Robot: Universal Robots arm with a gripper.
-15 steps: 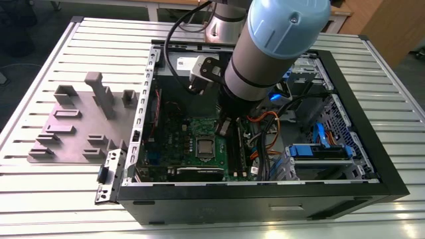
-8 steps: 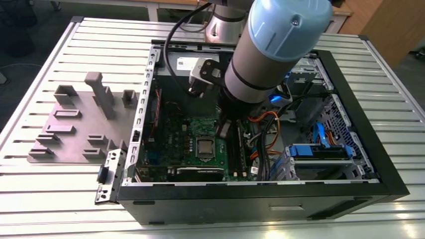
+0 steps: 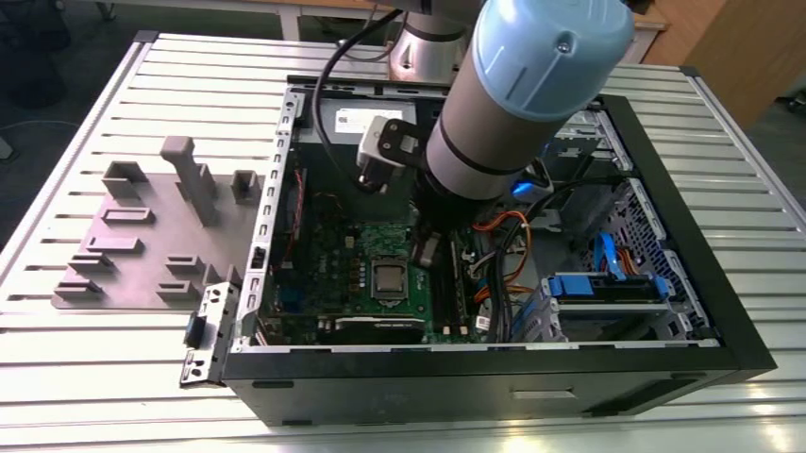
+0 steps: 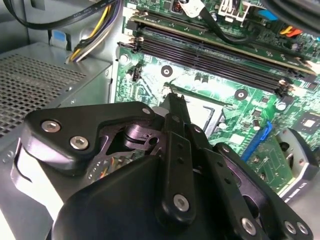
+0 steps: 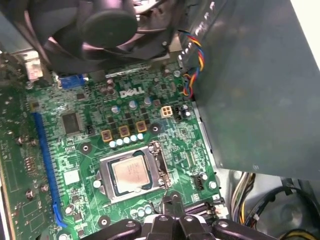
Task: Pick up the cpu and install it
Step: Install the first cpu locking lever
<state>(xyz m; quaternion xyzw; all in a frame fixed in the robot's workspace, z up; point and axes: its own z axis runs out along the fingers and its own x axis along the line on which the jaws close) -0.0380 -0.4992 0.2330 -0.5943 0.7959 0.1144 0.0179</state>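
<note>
Cpu (image 5: 131, 173) is sitting flat in the socket frame (image 5: 134, 172) on the motherboard (image 5: 90, 150), silvery top facing up; in the exterior view it's showing at (image 3: 389, 278), mid-board inside the open case (image 3: 655, 236). Arm (image 3: 529, 85) is reaching down into the case, gripper (image 5: 172, 206) hanging just beside the socket's edge, not touching the cpu. Fingers (image 4: 176, 112) are looking pressed together with nothing between them. Fan (image 5: 100, 25) is sitting past the socket's other side.
</note>
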